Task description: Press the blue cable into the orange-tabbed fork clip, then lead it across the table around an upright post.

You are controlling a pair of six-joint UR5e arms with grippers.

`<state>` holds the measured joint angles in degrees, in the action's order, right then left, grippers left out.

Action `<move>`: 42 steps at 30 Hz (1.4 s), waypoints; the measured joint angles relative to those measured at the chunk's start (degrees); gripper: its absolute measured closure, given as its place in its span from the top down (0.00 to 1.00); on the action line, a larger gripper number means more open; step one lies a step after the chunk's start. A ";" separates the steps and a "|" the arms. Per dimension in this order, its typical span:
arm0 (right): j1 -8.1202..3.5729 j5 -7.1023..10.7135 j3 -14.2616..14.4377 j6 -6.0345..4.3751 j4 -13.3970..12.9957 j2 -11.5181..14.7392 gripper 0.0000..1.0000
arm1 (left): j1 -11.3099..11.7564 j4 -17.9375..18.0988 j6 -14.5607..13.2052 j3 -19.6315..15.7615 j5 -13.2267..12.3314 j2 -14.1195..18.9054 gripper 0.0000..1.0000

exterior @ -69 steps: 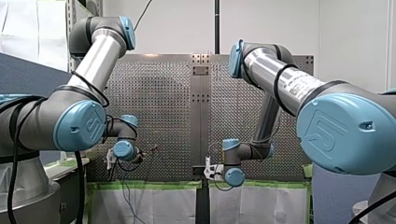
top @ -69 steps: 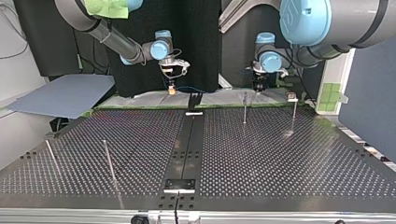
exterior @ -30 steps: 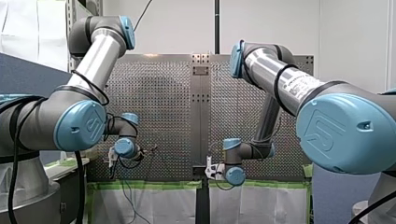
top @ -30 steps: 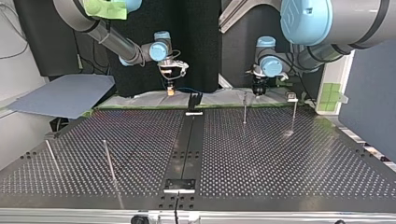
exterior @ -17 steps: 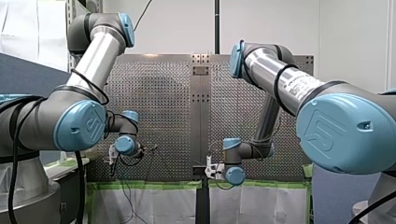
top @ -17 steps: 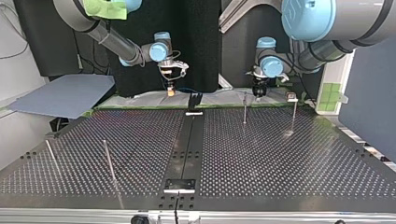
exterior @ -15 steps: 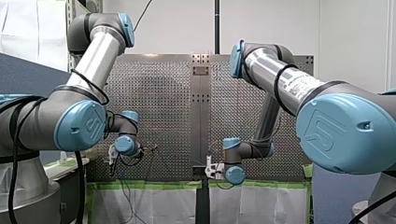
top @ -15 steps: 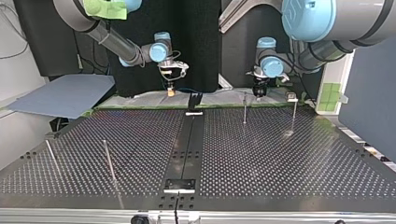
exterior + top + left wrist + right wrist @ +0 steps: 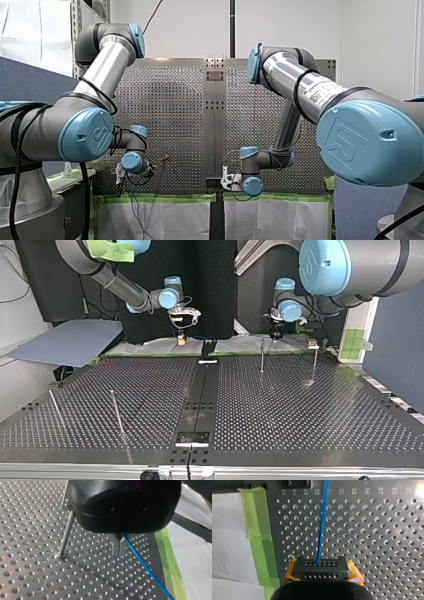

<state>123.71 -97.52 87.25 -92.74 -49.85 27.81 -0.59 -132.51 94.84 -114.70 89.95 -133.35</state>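
Blue cable, thin and smooth-jacketed, looks light and limp to us, with just enough spring to pop back out of a fork unless it is pushed fully home. Our right pincer is clamped on it between its yellow pads, and the strand runs off ahead over the perforated surface, beside the green tape. Our left pincer seems closed on it too, with the cable slanting away from its fingers, near an upright post. We cannot pick out the orange-tabbed clip. We judge the best holds lie close on either side of the clip, so the short span stays taut. A firm squeeze should guard against slipping.
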 joint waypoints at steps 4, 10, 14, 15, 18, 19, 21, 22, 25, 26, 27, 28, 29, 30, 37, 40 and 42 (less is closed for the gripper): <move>-0.40 0.00 -0.01 0.00 -0.01 -0.01 0.00 | 0.06 -0.05 -0.01 0.42 0.00 -0.04 0.00; -0.99 0.07 -0.01 -0.02 -0.09 0.00 0.00 | 0.28 -0.16 0.07 0.89 0.07 -0.02 0.00; -1.19 0.17 -0.01 0.19 -0.05 0.01 0.00 | 0.59 -0.31 0.21 1.01 0.10 -0.01 0.00; -1.21 0.18 -0.01 0.29 -0.04 -0.01 0.00 | 0.69 -0.38 0.22 1.01 0.12 -0.01 0.00; -1.22 0.20 -0.01 0.51 -0.01 0.00 0.00 | 0.83 -0.48 0.24 1.02 0.09 0.03 0.00; -1.22 0.19 -0.01 0.55 0.00 0.00 0.00 | 0.85 -0.49 0.25 1.01 0.07 0.05 0.00; -1.23 0.19 -0.01 0.58 0.00 -0.01 0.00 | 0.86 -0.49 0.25 1.01 -0.02 0.06 0.00; -1.23 0.18 -0.01 0.59 0.00 -0.02 0.00 | 0.86 -0.49 0.23 1.01 -0.07 0.07 0.00; -1.23 0.16 -0.01 0.61 0.01 -0.02 0.00 | 0.85 -0.52 0.11 1.01 -0.23 0.07 0.00; -1.23 0.15 -0.02 0.62 0.01 -0.02 0.00 | 0.82 -0.53 0.03 1.01 -0.25 0.09 0.00; -1.23 0.14 -0.01 0.62 0.01 -0.02 0.00 | 0.78 -0.54 -0.08 1.01 -0.26 0.13 0.00; -1.23 0.14 -0.02 0.62 0.01 -0.02 0.00 | 0.76 -0.55 -0.15 1.01 -0.28 0.19 0.00; -1.23 0.14 -0.01 0.63 0.01 -0.02 0.00 | 0.74 -0.54 -0.22 1.01 -0.31 0.31 0.00; -1.23 0.14 -0.01 0.63 0.01 -0.02 0.00 | 0.72 -0.53 -0.27 1.01 -0.37 0.64 0.00; -1.23 0.13 -0.01 0.69 0.01 -0.01 0.00 | 0.54 -0.54 -0.36 0.97 -0.36 3.58 0.00; -1.21 0.13 -0.01 0.67 0.06 -0.01 0.00 | 0.23 -0.50 -0.36 0.49 -0.44 3.88 0.00; -1.19 0.12 -0.01 0.68 0.16 -0.03 0.00 | 0.06 -0.45 -0.40 0.08 -0.49 3.93 0.00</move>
<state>122.52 -97.40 87.24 -92.05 -49.69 27.78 -0.53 -132.96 94.44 -114.62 89.46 -129.43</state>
